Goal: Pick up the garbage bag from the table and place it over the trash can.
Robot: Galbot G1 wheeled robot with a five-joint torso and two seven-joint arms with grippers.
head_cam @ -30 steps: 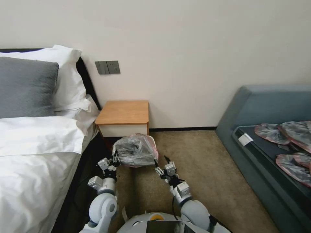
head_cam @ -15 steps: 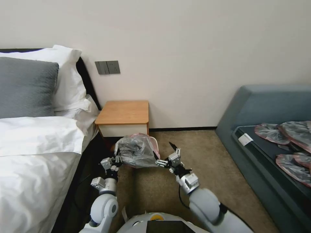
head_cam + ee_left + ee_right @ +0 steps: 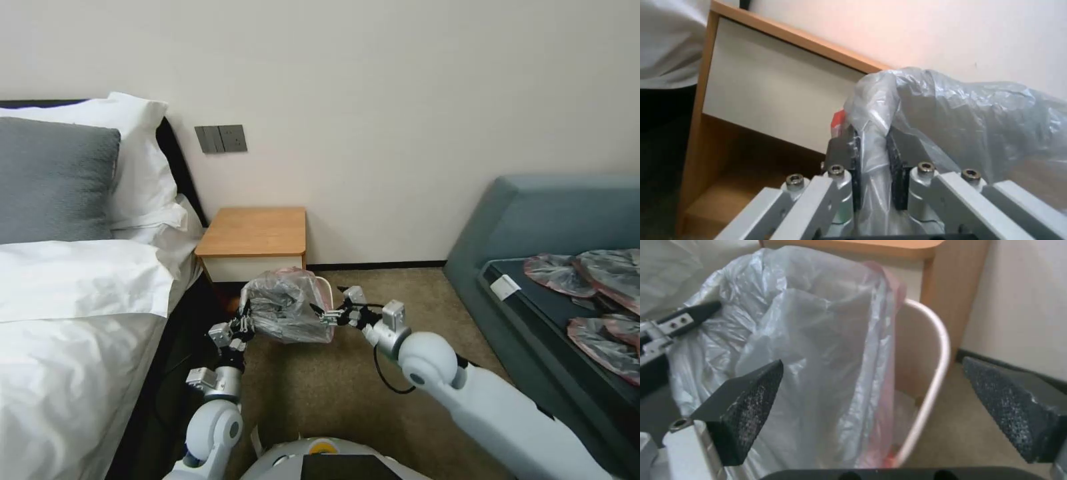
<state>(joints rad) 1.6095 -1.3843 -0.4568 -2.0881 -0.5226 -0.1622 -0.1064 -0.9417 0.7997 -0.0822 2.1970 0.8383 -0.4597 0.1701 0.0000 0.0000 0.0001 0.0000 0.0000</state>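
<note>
One garbage bag [image 3: 288, 313] hangs bunched above the trash can [image 3: 925, 373], below the table [image 3: 257, 231]; my left gripper [image 3: 873, 150] clamps its edge. My right gripper [image 3: 871, 396], spread wide beside the bag, needs the pink rim next, I judge.

Glossy white rounded arms, silver wrist blocks with hex screws, black textured jaws, black cable.

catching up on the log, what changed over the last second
The right end effector swung forward along the garbage bag's right side, open at the trash can rim. The bag shifted slightly. The left end effector stays clamped on the bag; the table is unmoved.
</note>
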